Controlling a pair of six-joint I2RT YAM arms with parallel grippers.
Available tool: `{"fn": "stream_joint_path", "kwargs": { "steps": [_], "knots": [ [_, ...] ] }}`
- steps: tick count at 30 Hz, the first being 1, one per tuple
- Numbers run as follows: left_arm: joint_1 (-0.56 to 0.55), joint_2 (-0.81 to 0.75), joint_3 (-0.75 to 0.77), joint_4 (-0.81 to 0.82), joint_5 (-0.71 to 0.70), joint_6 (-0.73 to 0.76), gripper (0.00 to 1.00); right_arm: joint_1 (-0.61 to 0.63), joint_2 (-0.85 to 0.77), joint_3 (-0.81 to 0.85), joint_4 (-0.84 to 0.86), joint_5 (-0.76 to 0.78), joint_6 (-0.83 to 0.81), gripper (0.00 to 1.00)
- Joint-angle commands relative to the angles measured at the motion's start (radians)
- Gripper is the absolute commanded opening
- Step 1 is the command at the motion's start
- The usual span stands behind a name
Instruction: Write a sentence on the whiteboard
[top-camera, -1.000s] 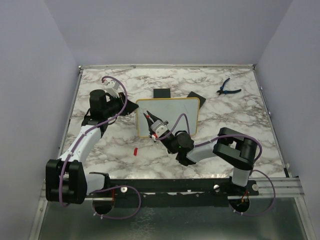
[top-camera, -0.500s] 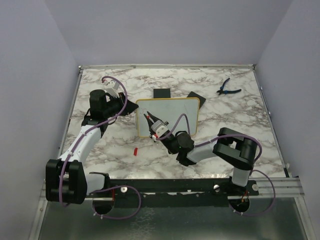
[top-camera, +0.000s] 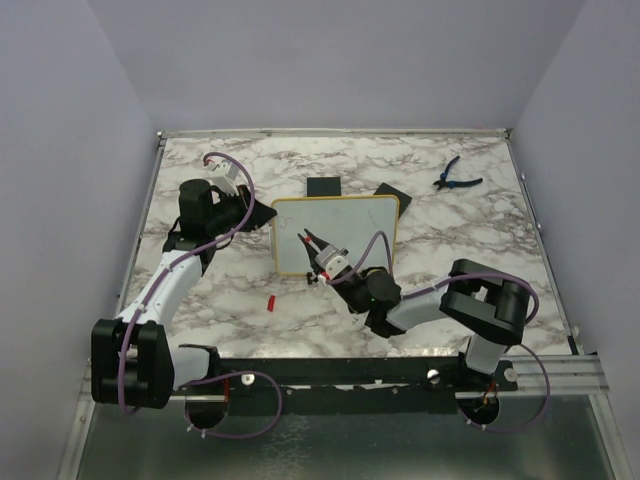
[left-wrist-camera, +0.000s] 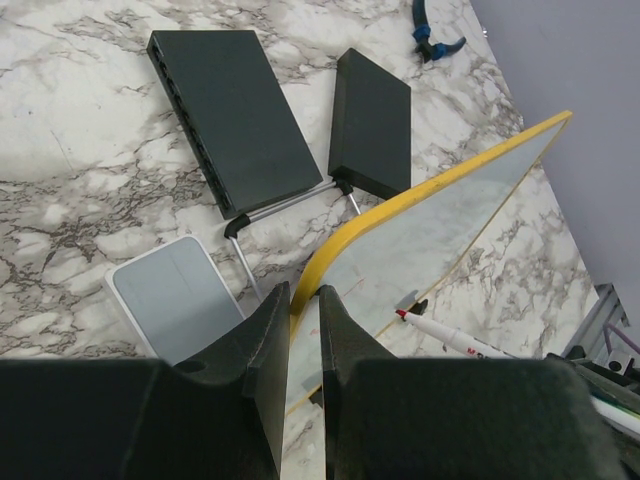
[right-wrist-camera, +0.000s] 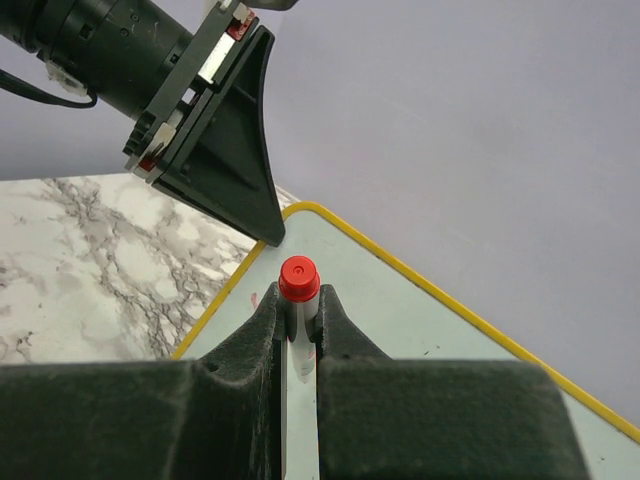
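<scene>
1. Top external view: a marble table (top-camera: 470, 235) fills a grey-walled cell, with two robot arms bolted at its near edge.
2. The left arm (top-camera: 165, 285) stretches to the left side of the whiteboard (top-camera: 350, 222). The left wrist view shows the left gripper (left-wrist-camera: 304, 300) closed tight on the yellow frame at a rounded corner.
3. The right arm (top-camera: 440, 300) bends in from the right. The right gripper (right-wrist-camera: 298, 305) is pinched hard around a marker (right-wrist-camera: 298, 282) and points at the board's face.
4. The whiteboard stands tilted near the table's middle, held at its left edge.
5. Two black boxes, one larger (left-wrist-camera: 230, 110) and one smaller (left-wrist-camera: 372, 120), lie side by side on the marble just behind the board.
6. A pale grey pad (left-wrist-camera: 180, 300) lies flat just beside the left gripper.
7. Blue-handled pliers (top-camera: 458, 175) sit near the far right corner, well apart from the board.
8. The marker's red end is its back end, at the fingertips and facing away from the white surface. Whether the writing tip touches cannot be told.
9. A small red cap (top-camera: 270, 301) lies on the marble in front of the board's left corner.
</scene>
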Motion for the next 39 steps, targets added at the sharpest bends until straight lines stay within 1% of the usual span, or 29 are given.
{"fn": "stream_joint_path", "kwargs": {
  "steps": [1, 9, 16, 30, 39],
  "knots": [
    [-0.003, -0.028, 0.000, 0.000, -0.014, 0.009, 0.13, -0.005, -0.051, -0.031, 0.219, 0.021, 0.037, 0.01],
    [-0.004, -0.026, -0.001, -0.002, -0.016, 0.007, 0.13, -0.008, -0.079, -0.057, 0.219, 0.033, 0.056, 0.01],
    [-0.004, -0.019, 0.011, -0.013, -0.026, 0.017, 0.12, -0.041, -0.078, -0.050, 0.218, 0.005, 0.089, 0.01],
    [-0.004, -0.015, 0.017, -0.016, -0.028, 0.025, 0.12, -0.053, 0.011, 0.051, 0.219, -0.038, 0.100, 0.01],
    [-0.004, -0.019, 0.015, -0.018, -0.031, 0.025, 0.12, -0.053, 0.051, 0.086, 0.219, -0.048, 0.093, 0.01]
  ]
}}
